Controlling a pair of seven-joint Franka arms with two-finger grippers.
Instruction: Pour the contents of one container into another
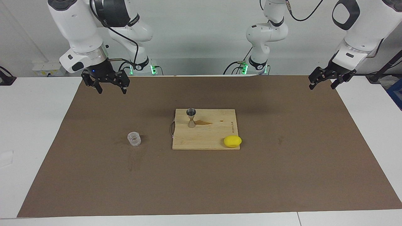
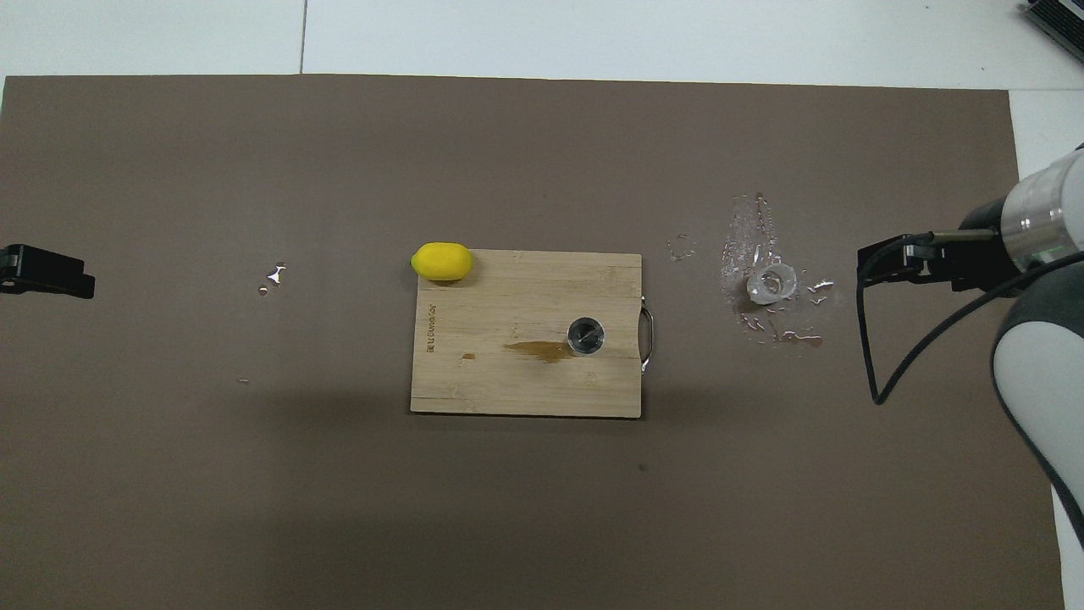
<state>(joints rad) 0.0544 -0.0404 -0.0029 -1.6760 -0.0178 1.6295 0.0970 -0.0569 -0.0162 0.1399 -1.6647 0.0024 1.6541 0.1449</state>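
Observation:
The clear cup [image 1: 134, 138] [image 2: 771, 283] stands upright on the brown mat toward the right arm's end, with wet splashes around it. The metal jigger [image 1: 191, 117] [image 2: 585, 335] stands upright on the wooden cutting board [image 1: 207, 138] [image 2: 508, 385], by the board's handle. My right gripper [image 1: 112, 91] [image 2: 877, 261] hangs open and empty above the mat at its own end, well apart from the cup. My left gripper [image 1: 322, 86] [image 2: 47, 273] waits open and empty over the mat's edge at the left arm's end.
A yellow lemon [image 1: 232, 141] [image 2: 441, 261] lies at the board's corner farthest from the robots. A brown spill [image 1: 203, 122] [image 2: 538, 349] marks the board beside the jigger. Droplets [image 2: 273, 275] sit on the mat toward the left arm's end.

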